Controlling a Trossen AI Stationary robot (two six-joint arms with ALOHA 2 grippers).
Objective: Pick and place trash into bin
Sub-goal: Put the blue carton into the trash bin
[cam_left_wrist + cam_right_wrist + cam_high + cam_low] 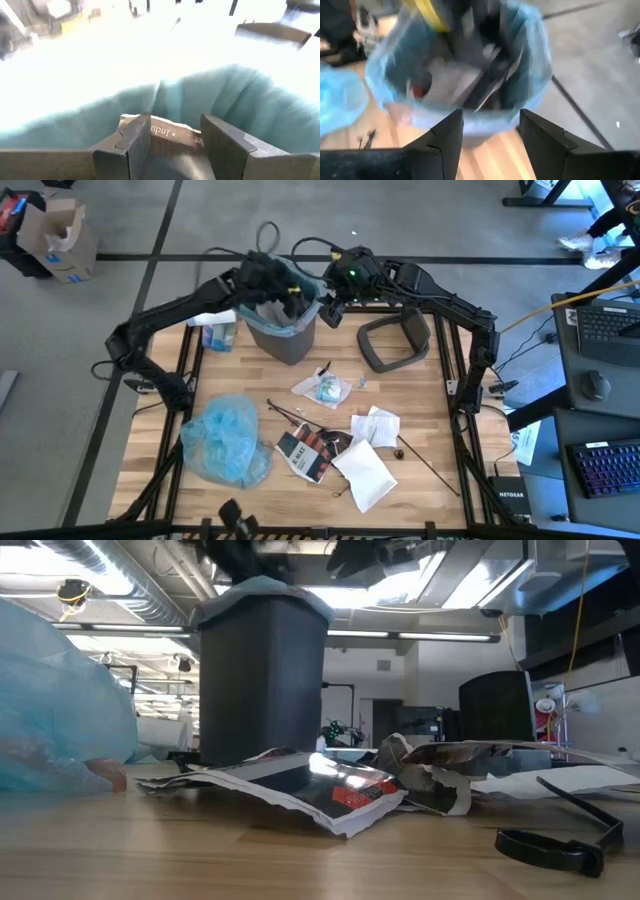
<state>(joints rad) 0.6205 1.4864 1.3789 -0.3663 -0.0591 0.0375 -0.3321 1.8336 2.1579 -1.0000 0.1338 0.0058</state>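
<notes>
Greys, pale blue and a flash of red on blond wood

The bin (285, 330) is dark grey with a light blue liner bag (535, 60) folded over its rim; beside it lies a matching grey lid (392, 340). In front of the bin, a crumpled blue bag (228, 438) is the same pale tint — translucent. The printed packet (308, 450) shows black, white and red blocks; next to it sits a white mailer (365, 472), plain. The table (160, 460) is light wood in narrow strips — both arms are black.
</notes>
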